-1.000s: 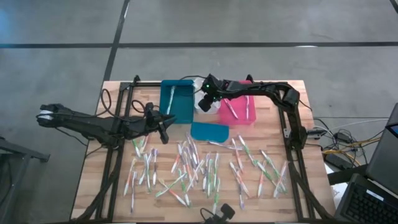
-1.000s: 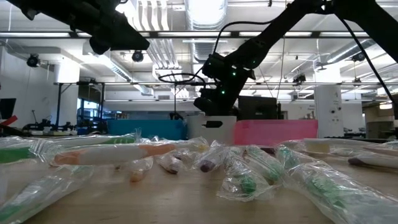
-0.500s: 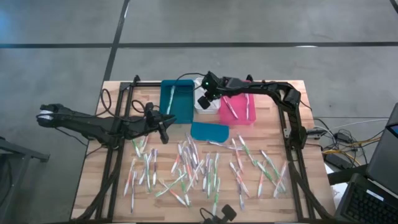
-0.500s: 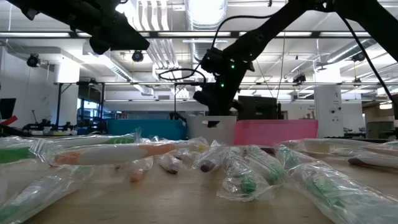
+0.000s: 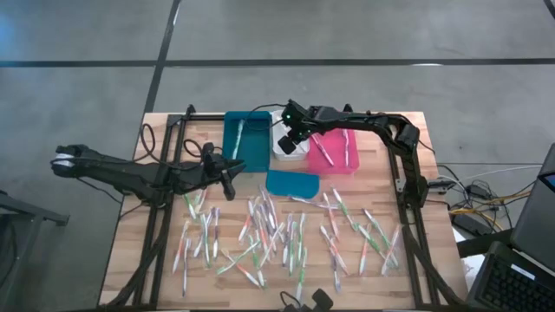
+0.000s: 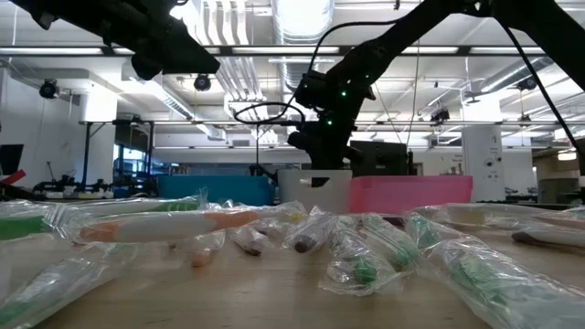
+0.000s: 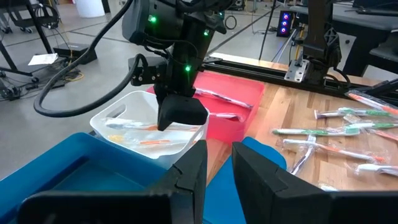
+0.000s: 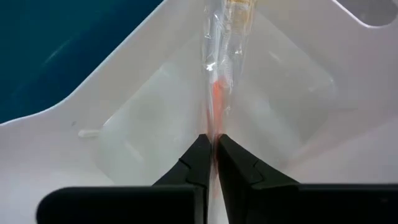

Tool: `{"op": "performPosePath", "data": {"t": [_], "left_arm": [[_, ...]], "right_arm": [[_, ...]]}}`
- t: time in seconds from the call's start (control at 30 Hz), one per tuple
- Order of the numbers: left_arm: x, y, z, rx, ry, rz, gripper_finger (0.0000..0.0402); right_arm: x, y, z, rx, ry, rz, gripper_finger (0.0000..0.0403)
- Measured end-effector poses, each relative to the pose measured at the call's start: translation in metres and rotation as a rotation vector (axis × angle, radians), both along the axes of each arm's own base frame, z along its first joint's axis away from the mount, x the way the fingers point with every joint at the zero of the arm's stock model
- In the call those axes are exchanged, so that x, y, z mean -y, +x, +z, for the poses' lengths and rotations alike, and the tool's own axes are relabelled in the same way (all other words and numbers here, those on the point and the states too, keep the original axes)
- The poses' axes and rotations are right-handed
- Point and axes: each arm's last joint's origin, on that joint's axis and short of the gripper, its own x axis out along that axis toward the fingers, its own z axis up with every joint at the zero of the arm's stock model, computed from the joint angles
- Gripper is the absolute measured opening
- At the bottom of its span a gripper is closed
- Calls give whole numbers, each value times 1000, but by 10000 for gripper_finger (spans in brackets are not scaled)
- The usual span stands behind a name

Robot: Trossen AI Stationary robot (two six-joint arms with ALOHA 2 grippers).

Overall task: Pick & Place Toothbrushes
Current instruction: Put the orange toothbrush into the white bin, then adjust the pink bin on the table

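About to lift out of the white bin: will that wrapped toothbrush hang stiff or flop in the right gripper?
The right gripper pinches only clear wrapper on the wrapped toothbrush, so it will probably dangle and swing. The film looks slick; it might slip. It seems light inside the white bin.

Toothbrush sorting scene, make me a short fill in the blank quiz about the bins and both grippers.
1. The right gripper is shut on an orange-accented toothbrush inside the ___ bin.
2. That bin stands between the teal bin and the ___ bin.
3. The left gripper hovers nearest the ___ bin.

Missing words: white; pink; teal
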Motion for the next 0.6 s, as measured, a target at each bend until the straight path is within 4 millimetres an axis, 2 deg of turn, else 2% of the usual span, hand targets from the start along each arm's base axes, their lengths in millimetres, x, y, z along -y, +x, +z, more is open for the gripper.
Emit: {"op": "performPosePath", "data": {"t": [0.2,0.6], "left_arm": [[0,0,0,0,0,1,80],[0,0,0,0,0,0,80]], "right_arm": [[0,1,2,10,3,0,32],[3,5,12,44,-9,-10,131]]}}
